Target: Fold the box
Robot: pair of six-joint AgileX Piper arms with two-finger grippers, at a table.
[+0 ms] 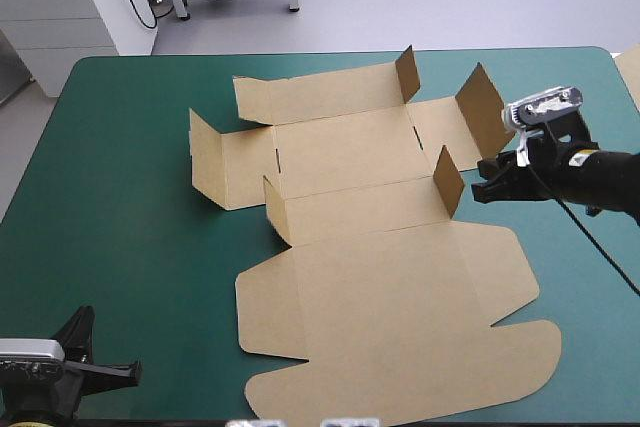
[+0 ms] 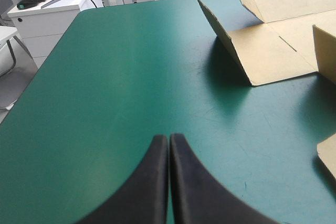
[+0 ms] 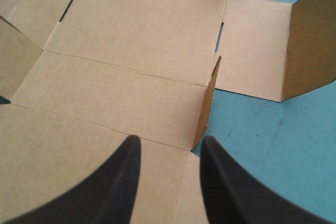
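Observation:
The brown box (image 1: pixel 380 287) lies spread on the teal-green cover as a cut sheet, its wide lid panel toward the near edge. Several small corner flaps stand up, among them one at the right (image 1: pixel 448 179). My right gripper (image 1: pixel 480 187) hovers just right of that flap, open. In the right wrist view the right gripper (image 3: pixel 170 141) stands over the box (image 3: pixel 131 35), and the flap (image 3: pixel 210 103) rises just ahead of the gap between the fingers. My left gripper (image 1: pixel 130 372) is shut and holds nothing at the table's near left corner. In the left wrist view the left gripper (image 2: pixel 169 138) points along bare cover, with the box's left wall (image 2: pixel 262 51) far ahead.
A white cabinet (image 1: pixel 60 7) stands beyond the table's far left corner. A pale sheet edge (image 1: pixel 630 67) shows at the table's right edge. A wide stretch of bare cover (image 1: pixel 120 227) lies left of the box.

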